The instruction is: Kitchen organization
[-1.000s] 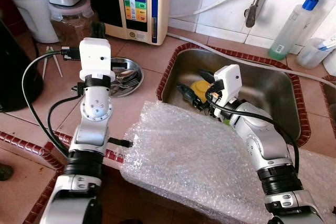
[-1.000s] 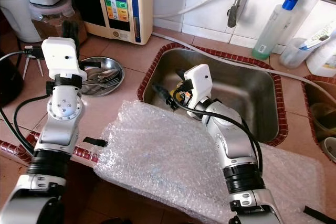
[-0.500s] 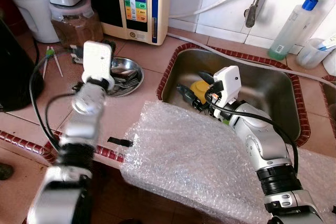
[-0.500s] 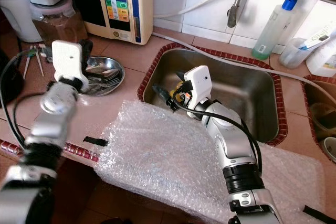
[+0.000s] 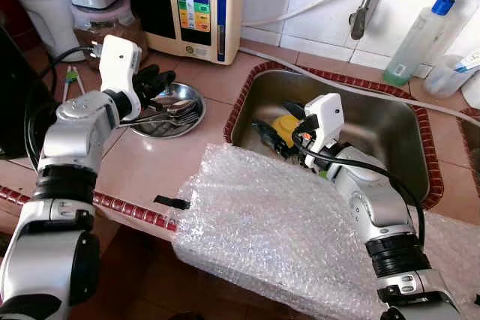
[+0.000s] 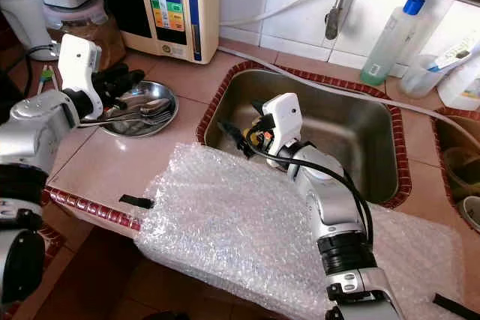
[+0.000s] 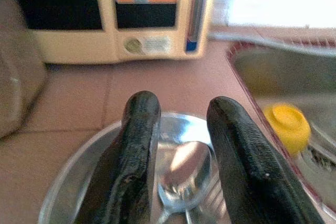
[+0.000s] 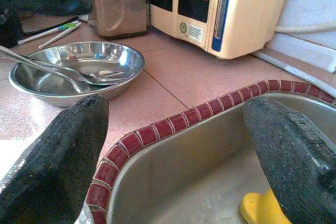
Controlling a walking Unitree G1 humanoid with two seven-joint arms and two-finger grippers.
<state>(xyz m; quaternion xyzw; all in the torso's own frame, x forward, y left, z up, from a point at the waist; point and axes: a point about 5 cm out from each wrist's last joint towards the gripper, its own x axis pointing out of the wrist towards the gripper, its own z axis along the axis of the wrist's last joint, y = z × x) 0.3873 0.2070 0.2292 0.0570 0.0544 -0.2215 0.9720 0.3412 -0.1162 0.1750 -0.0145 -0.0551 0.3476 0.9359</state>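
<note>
A shallow steel bowl (image 5: 174,112) holding spoons (image 7: 181,174) sits on the tiled counter left of the sink (image 5: 390,121). My left gripper (image 5: 156,80) hovers low over the bowl's far-left rim, open, its fingers (image 7: 139,145) straddling a spoon bowl beneath without touching it. My right gripper (image 5: 279,131) reaches into the sink's left end, open wide, next to a yellow cup-like item (image 5: 286,124). In the right wrist view the fingers (image 8: 63,161) frame the sink's red-tiled rim, with the yellow item (image 8: 260,209) low between them.
A sheet of bubble wrap (image 5: 277,222) covers the counter's front edge under my right arm. A cream water machine (image 5: 196,5), a jar (image 5: 105,24), a tap (image 5: 365,1) and a plastic bottle (image 5: 416,35) line the back wall. Black tape (image 5: 171,201) lies by the wrap.
My left arm has swung from upright above the counter out to the left, and its gripper has dropped down over the steel bowl. The right arm has stayed put.
</note>
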